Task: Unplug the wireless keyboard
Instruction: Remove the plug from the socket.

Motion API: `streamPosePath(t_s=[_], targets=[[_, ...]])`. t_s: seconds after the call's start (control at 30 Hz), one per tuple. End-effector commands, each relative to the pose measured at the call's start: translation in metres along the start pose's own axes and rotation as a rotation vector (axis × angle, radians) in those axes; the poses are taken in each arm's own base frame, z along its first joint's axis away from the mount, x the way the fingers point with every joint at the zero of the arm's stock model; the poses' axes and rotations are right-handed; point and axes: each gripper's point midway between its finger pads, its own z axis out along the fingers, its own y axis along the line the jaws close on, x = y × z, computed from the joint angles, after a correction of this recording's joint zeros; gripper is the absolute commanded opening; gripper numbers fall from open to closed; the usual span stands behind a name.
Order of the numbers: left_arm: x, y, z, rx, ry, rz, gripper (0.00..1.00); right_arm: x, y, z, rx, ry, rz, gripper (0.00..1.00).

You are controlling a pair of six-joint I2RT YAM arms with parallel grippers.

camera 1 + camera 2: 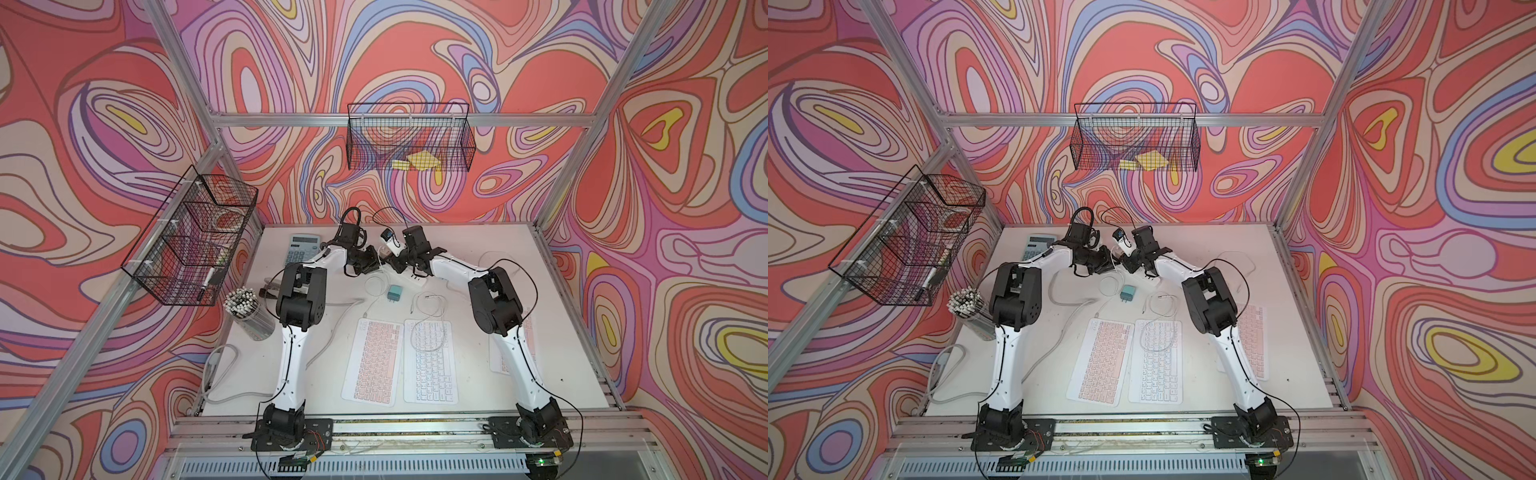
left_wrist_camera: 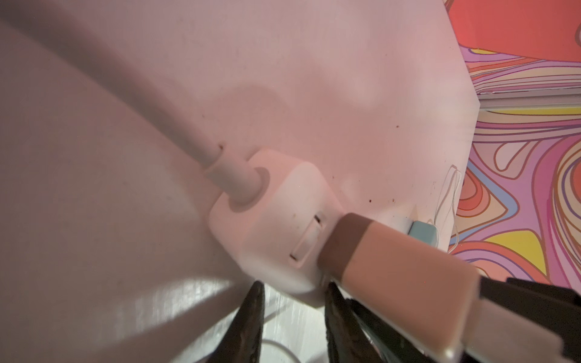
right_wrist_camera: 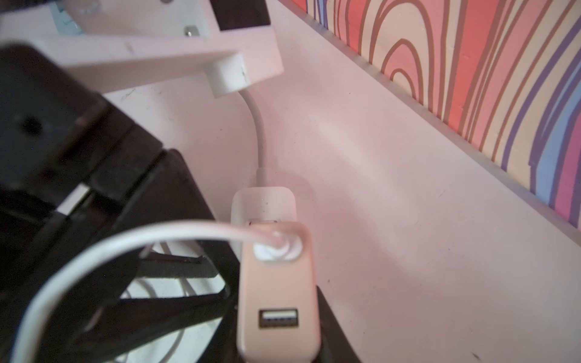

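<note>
In both top views my arms meet at the back of the table over a white power strip [image 1: 413, 280] [image 1: 1148, 279]. The left wrist view shows my left gripper [image 2: 297, 286] shut on the strip's [image 2: 276, 226] end, beside its thick cord. My right gripper [image 3: 279, 317] is shut on a pink charger [image 3: 278, 301] [image 2: 396, 267]. The charger's end sits against the strip's [image 3: 264, 204] top and its prongs are hidden. A thin white cable [image 3: 94, 254] is plugged into the charger. The pink keyboard [image 1: 372, 361] [image 1: 1100, 361] lies in front, and a thin cable runs from its far edge toward the grippers.
A teal charger [image 1: 393, 294] lies loose near the strip. A white keyboard [image 1: 430, 361] has a loose cable over it, and another pink keyboard [image 1: 513, 353] lies under the right arm. A calculator [image 1: 301, 247], a pencil cup [image 1: 247, 309] and a wire basket [image 1: 191, 237] stand at the left.
</note>
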Motion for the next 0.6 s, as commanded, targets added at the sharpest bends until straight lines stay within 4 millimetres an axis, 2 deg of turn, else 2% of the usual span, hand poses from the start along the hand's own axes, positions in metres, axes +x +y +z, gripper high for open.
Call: streamPosePath(t_s=[0.0,0.1,0.2,0.37,0.57], targets=[[0.034,0.085,0.027,-0.227,0.082,-0.137,0.34,-0.036,0.008,-0.018,-0.15,-0.102,0.127,0.19],[0.035,0.085,0.028,-0.222,0.083,-0.138,0.34,-0.042,0.007,-0.026,-0.221,-0.139,0.192,0.18],[0.035,0.084,0.028,-0.219,0.083,-0.142,0.34,-0.042,0.007,-0.025,-0.197,-0.134,0.167,0.17],[0.035,0.085,0.029,-0.216,0.082,-0.155,0.34,-0.032,0.023,-0.013,-0.08,-0.065,-0.028,0.17],[0.034,0.086,0.031,-0.22,0.08,-0.186,0.35,-0.035,0.04,-0.009,-0.033,-0.064,-0.17,0.17]])
